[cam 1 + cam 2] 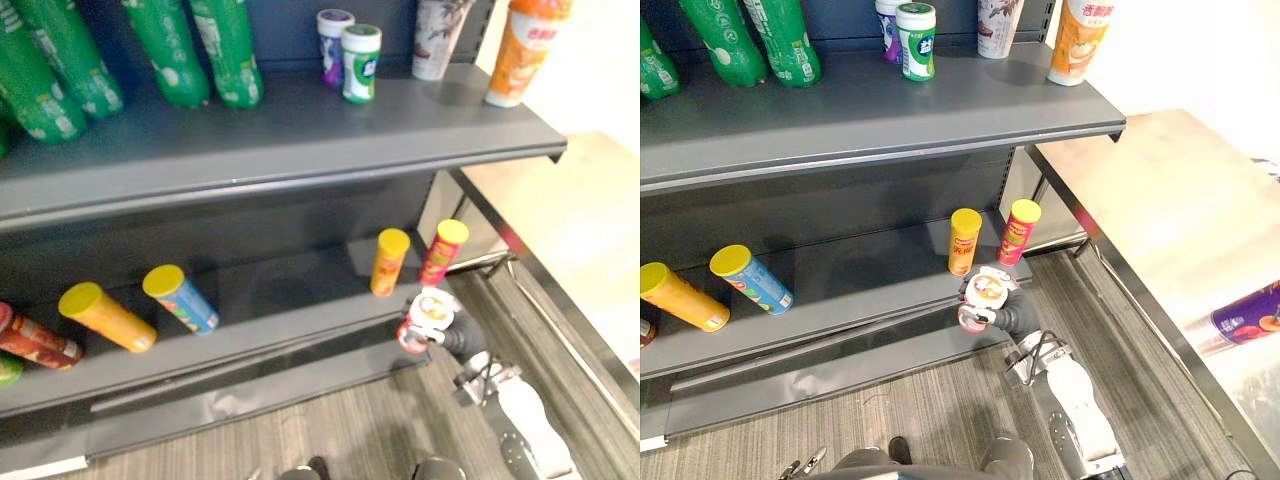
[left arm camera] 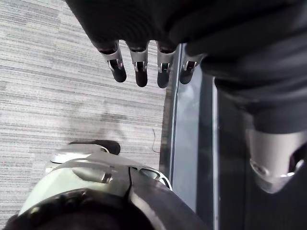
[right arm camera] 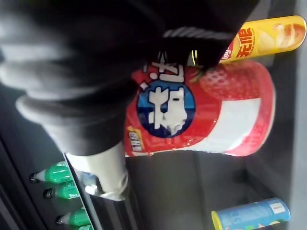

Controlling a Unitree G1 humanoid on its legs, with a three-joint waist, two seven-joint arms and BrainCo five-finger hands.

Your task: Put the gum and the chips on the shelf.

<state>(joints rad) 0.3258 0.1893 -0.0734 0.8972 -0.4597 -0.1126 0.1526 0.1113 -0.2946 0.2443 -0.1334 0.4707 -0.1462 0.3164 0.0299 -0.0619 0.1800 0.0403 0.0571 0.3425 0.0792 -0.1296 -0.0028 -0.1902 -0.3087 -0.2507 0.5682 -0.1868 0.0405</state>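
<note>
The right hand is curled round a red-and-white strawberry-print cylindrical can, just in front of the yellow cardboard chip tube. The green-lidded white gum jar stands well above that tube. The left hand hangs with straight fingers.

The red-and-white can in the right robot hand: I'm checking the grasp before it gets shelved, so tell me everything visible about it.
The red-and-white can is a glossy cylinder, red with a white band, a strawberry picture and a round blue emblem. Its pale lid faces the head camera. The right robot hand clasps it, tilted, by the front edge of the lower shelf, before the yellow-lidded red tube.
</note>
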